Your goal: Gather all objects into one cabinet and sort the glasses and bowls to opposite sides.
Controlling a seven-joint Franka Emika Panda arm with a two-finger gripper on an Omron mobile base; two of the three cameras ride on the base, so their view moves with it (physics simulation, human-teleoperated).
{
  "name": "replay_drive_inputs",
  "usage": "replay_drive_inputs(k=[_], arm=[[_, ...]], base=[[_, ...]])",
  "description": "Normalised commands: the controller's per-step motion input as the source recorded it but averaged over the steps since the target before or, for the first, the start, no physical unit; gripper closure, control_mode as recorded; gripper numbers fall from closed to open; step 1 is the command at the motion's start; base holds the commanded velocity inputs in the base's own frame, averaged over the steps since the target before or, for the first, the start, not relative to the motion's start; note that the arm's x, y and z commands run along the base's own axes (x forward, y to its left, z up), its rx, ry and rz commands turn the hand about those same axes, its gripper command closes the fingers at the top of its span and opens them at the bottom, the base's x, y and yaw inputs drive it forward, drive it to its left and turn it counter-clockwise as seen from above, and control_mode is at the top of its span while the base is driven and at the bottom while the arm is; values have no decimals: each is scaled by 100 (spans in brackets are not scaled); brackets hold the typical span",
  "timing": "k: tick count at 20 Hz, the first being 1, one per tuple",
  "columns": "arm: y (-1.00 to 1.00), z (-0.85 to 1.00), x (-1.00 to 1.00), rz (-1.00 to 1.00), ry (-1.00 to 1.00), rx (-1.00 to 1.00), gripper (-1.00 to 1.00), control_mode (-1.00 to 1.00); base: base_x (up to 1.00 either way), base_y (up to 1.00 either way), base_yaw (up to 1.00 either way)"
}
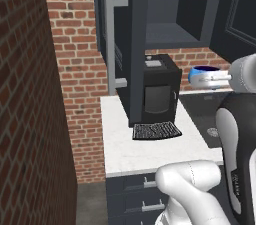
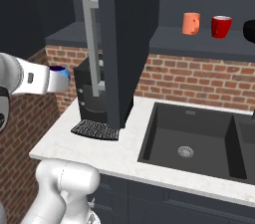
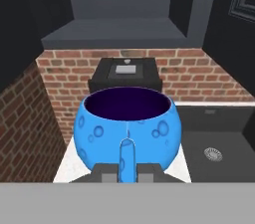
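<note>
My gripper (image 3: pixel 126 169) is shut on the squat blue vessel (image 3: pixel 127 126), whose dark inside faces up; its handle sits between my fingers. The vessel (image 1: pixel 204 75) hangs above the counter, in front of and below the open dark cabinet's bare shelf (image 3: pixel 119 33). The cabinet's tall door (image 2: pixel 124 29) with its grey bar handle (image 2: pixel 89 44) stands open. On the shelf (image 2: pixel 199 43) to the right stand the orange mug (image 2: pixel 191 23) and the red cup (image 2: pixel 220 26), with the black bowl (image 2: pixel 250 31) cut off by the frame's edge.
The black coffee machine (image 1: pixel 160 91) stands on the white counter (image 1: pixel 145 151) under the shelf, its drip grid in front. A dark sink (image 2: pixel 194 141) lies to the right. A brick wall (image 1: pixel 30 119) closes the left side. Drawers sit below the counter.
</note>
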Motion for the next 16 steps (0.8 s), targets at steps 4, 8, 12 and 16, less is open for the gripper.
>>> replay_drive_inputs(k=[4,8,12,16], arm=[[2,-20,-13,0,0,0,100,-100],[2,-14,-13,0,0,0,100,-100],[1,-4,-8,0,0,0,100,-100],[0,0,-7,0,0,0,100,100]], base=[[0,0,0],[0,0,0],[0,0,0],[-15,0,0]])
